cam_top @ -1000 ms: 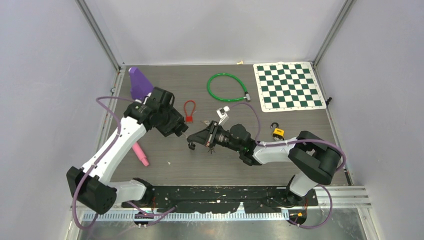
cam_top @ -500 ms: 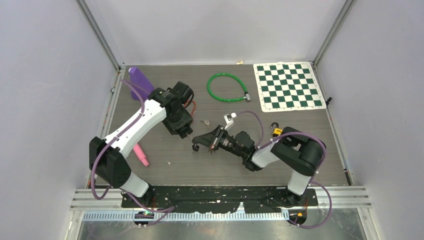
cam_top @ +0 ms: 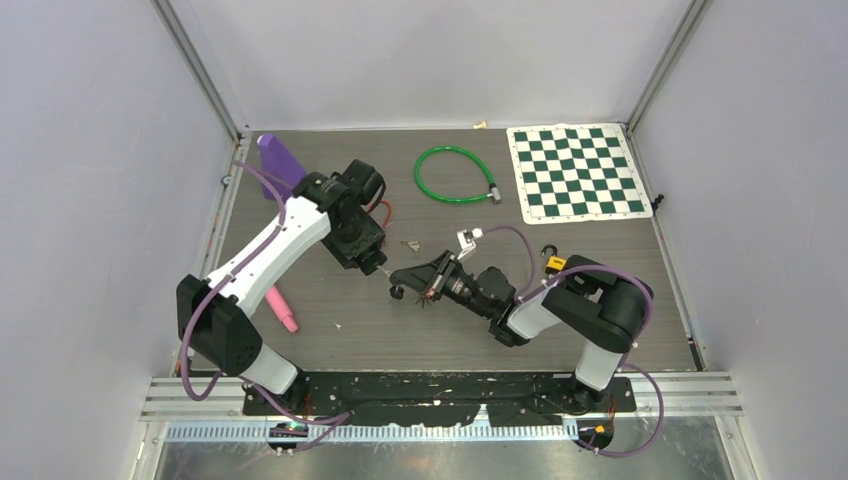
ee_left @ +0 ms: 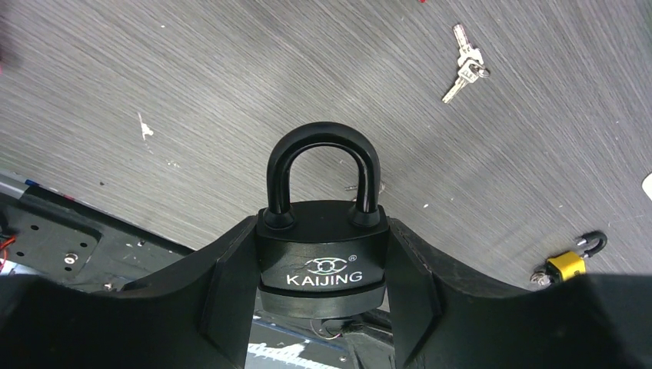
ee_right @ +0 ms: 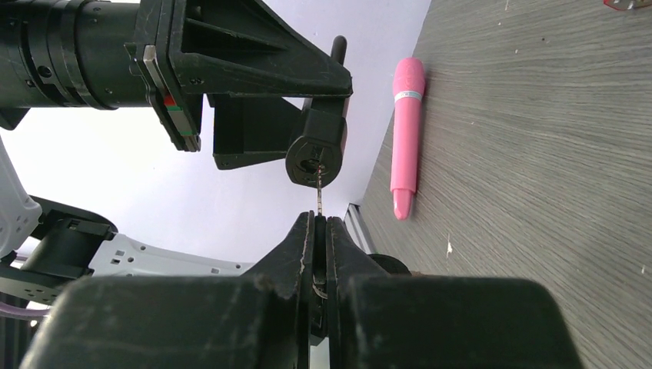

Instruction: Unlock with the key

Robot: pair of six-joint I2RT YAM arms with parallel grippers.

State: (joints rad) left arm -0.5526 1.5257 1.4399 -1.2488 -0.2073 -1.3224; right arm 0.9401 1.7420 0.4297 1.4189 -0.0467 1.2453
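Observation:
My left gripper (ee_left: 321, 232) is shut on a black KAIJING padlock (ee_left: 323, 261), pads on both sides of the body, shackle (ee_left: 323, 165) closed and pointing away. From the right wrist view I look at the lock's underside and keyhole (ee_right: 314, 160), held under the left fingers (ee_right: 254, 65). My right gripper (ee_right: 320, 219) is shut on a thin key (ee_right: 319, 196); its blade points level and its tip reaches the keyhole. From above, the two grippers (cam_top: 378, 264) (cam_top: 408, 280) meet nose to nose at mid-table.
A pink marker (cam_top: 281, 308) lies left of the grippers. Loose keys (ee_left: 464, 65) and a small yellow padlock (cam_top: 555, 263) lie nearby. A green cable lock (cam_top: 452, 175), a checkered mat (cam_top: 575, 172) and a purple object (cam_top: 280, 165) sit at the back.
The left arm swung its elbow in and kept the padlock almost in place, near mid-table. The right gripper shifted slightly right with the key. Over the last half second both barely moved.

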